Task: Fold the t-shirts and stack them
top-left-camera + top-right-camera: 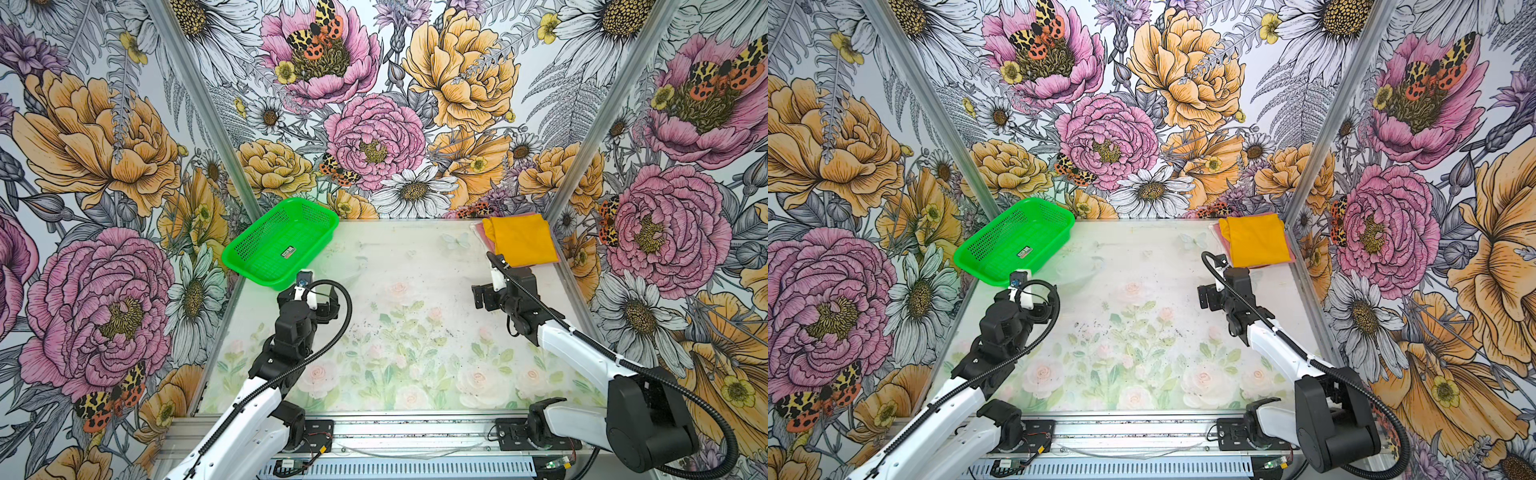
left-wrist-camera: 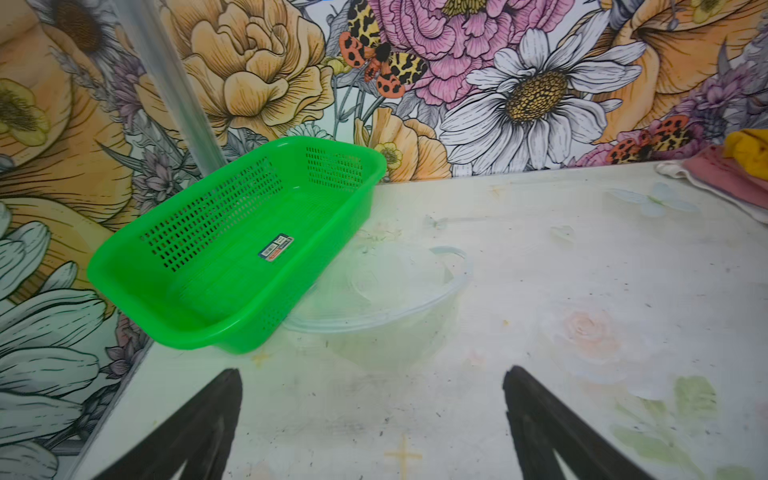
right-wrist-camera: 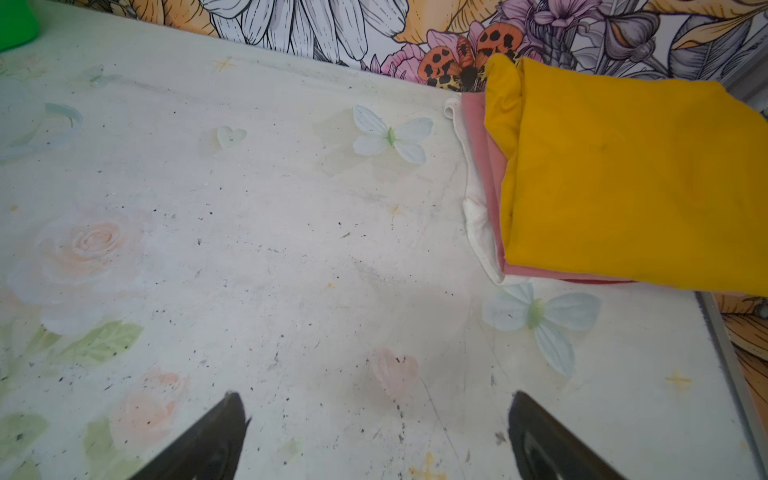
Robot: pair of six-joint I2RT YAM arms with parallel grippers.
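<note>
Several folded t-shirts lie stacked in the table's far right corner, in both top views. The mustard-yellow t-shirt (image 1: 521,241) (image 1: 1256,241) (image 3: 623,178) is on top. The pink t-shirt (image 3: 484,149) (image 2: 723,174) shows as an edge under it, with a white cloth (image 3: 478,220) lowest. My right gripper (image 1: 481,296) (image 3: 374,399) is open over bare table, just in front of the stack and apart from it. My left gripper (image 1: 330,305) (image 2: 370,374) is open too, nothing between its fingers, near the green basket.
An empty green mesh basket (image 1: 257,249) (image 1: 992,249) (image 2: 232,291) sits tilted at the far left corner against the wall. A pale shape printed on the table top lies beside it, partly under its edge. Flowered walls close in the table on three sides.
</note>
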